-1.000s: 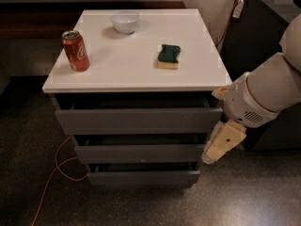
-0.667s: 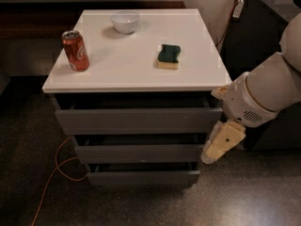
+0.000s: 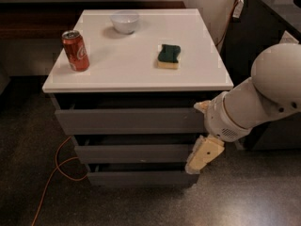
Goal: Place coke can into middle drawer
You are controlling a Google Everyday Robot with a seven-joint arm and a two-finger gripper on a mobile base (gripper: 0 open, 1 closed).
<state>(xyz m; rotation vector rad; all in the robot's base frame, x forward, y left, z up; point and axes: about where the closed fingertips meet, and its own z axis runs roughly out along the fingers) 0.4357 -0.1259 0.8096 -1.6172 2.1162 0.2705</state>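
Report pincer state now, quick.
Pincer: fully open; low by the right end of the dark grey middle drawer.
Red aluminium coke can stands on the white tabletop, unheld.

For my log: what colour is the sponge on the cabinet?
Sponge: dark green over yellow, camera view. The gripper sits beside the right end of the middle drawer.

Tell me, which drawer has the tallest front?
The top drawer, right under the tabletop; the two below are shorter. The gripper hangs at the right end of the middle drawer.
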